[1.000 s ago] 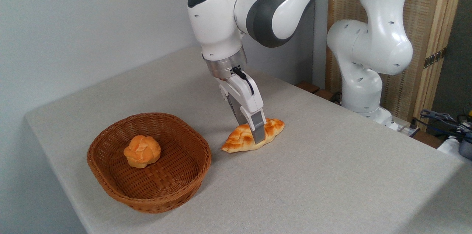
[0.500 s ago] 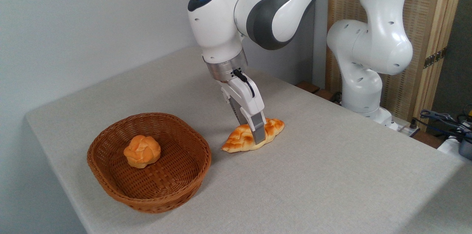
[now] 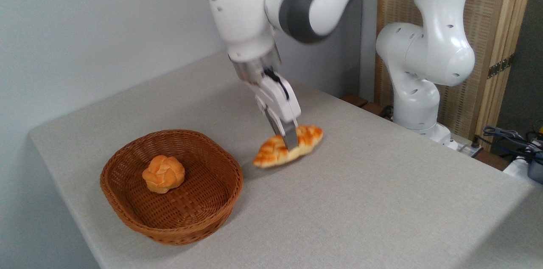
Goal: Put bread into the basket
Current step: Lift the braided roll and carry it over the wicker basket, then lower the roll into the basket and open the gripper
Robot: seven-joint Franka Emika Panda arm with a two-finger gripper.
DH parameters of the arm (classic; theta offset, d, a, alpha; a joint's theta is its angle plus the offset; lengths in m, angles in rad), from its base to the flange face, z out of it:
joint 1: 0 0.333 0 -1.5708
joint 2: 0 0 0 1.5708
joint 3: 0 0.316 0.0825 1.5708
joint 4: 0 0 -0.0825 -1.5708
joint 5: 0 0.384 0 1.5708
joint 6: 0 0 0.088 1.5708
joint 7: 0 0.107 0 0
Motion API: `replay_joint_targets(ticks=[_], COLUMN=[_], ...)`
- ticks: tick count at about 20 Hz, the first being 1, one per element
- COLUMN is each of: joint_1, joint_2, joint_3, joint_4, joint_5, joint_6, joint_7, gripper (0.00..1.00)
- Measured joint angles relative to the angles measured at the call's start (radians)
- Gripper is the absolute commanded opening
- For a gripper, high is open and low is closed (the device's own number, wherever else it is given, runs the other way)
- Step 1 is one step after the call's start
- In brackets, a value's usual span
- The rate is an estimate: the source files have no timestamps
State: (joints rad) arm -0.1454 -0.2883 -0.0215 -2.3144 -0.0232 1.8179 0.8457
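Note:
The bread [image 3: 271, 153], a long braided golden loaf with pointed ends, hangs slightly above the table just right of the basket. My gripper [image 3: 286, 141] is shut on its middle, one finger across the front of the loaf. The arm is motion-blurred. The basket [image 3: 127, 214], shallow brown wicker, sits at the front left of the table and holds a small round knotted orange bun [image 3: 163, 173].
The grey cloth-covered table [image 3: 360, 209] ends close behind and left of the basket. The arm's white base [image 3: 424, 69] stands at the back right before a wooden screen. Cables [image 3: 513, 137] lie at the far right edge.
The gripper has risen, and the bread has lifted off the table with it. The basket and bun stayed put.

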Motion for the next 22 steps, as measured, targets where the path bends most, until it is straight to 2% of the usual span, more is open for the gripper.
replay_joint_targets(ticks=[3, 6, 8, 11, 12, 13, 15, 16, 22], joint_1=[0.000, 0.001, 0.000, -0.001, -0.002, -0.004, -0.009, -0.012, -0.014], joint_2=[0.013, 0.092, 0.171, 0.271, 0.300, 0.327, 0.364, 0.376, 0.387], joint_3=[0.006, 0.017, 0.017, 0.014, 0.012, 0.011, 0.009, 0.008, 0.008], joint_4=[0.187, 0.371, 0.444, 0.469, 0.469, 0.469, 0.470, 0.472, 0.471], joint_5=[0.000, -0.004, -0.018, -0.026, -0.026, -0.026, -0.026, -0.026, -0.026], joint_6=[-0.126, -0.130, -0.048, 0.109, 0.150, 0.187, 0.240, 0.263, 0.288], joint_7=[0.003, 0.003, 0.003, 0.006, 0.009, 0.012, 0.013, 0.013, 0.038], gripper=[0.28, 0.29, 0.29, 0.30, 0.38, 0.51, 0.96, 1.00, 1.00])
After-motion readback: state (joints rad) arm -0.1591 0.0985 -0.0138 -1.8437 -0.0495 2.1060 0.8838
